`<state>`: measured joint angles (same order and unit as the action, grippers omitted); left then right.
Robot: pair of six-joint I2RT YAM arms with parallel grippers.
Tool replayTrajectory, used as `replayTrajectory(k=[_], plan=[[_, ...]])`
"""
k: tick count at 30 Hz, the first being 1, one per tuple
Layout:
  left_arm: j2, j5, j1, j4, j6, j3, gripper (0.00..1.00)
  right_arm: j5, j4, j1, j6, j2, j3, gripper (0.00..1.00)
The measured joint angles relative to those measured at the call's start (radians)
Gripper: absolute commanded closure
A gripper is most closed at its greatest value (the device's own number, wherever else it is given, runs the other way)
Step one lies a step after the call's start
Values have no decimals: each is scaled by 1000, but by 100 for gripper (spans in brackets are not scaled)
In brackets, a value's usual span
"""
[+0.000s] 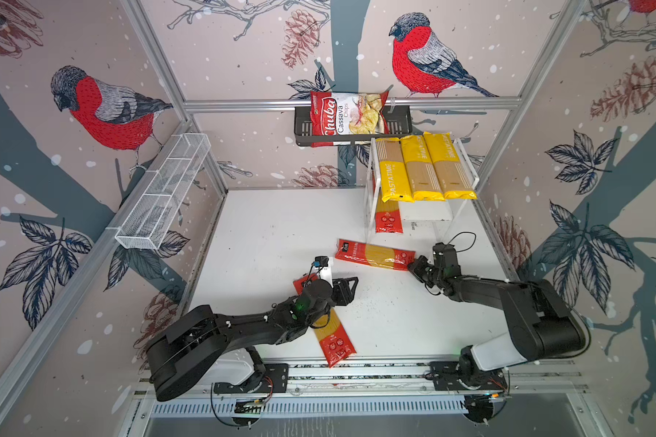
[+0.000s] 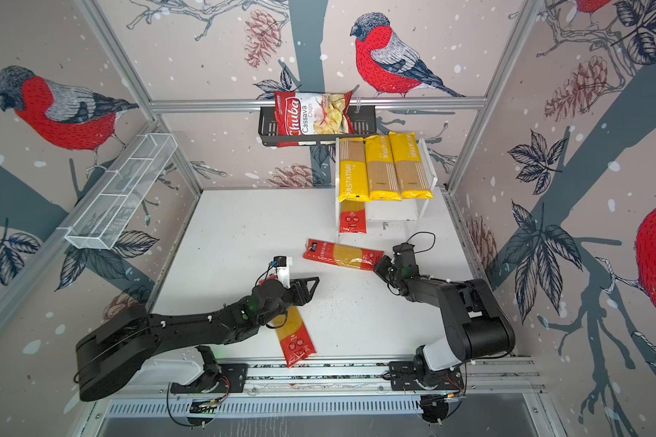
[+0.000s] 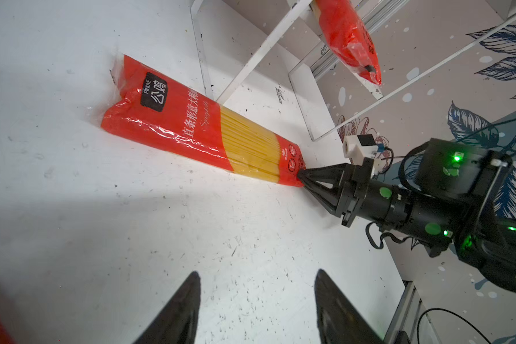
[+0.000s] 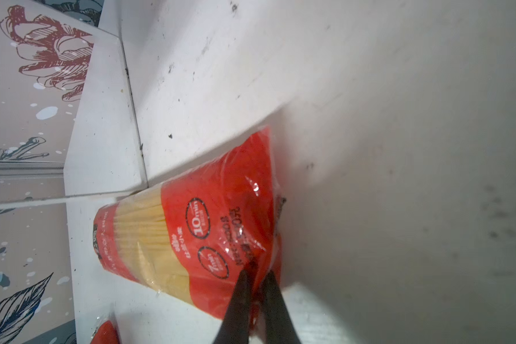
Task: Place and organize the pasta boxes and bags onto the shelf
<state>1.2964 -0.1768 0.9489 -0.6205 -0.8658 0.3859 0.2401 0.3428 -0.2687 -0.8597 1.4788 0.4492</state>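
1. Red spaghetti pack (image 1: 374,254) lies flat on the counter (image 1: 266,234), just in front of the shelf (image 1: 427,213).
2. Right claw (image 4: 256,272) is pinched narrow on that pack's sealed end, with both tips on the film.
3. Left claw (image 3: 256,275) stands half-wide over bare counter, holding nothing.
4. Second red pack (image 1: 334,342) lies on the counter, partly under the left arm (image 1: 250,325).
5. Third red pack (image 1: 388,219) sits on the lower tier, and three PASTATIME packs (image 1: 421,168) lie side by side on the top tier.
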Motion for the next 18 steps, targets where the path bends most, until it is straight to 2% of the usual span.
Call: replayTrajectory(k=[4,10,15,18], plan=[[1,19,-21,-5,-3,-7,40,-5,-11,-64,-56,-89,-71,93],[-27,27,-82,-18,-28,-55,39,-50,-123,-256,-159,-289,-138,90],[-66,26,-106,-14,-29,-60,39,-67,-212,-402,-189,-384,-150,79],[-73,18,-110,-5,-29,-61,39,-41,-280,-466,-151,-384,-109,73]])
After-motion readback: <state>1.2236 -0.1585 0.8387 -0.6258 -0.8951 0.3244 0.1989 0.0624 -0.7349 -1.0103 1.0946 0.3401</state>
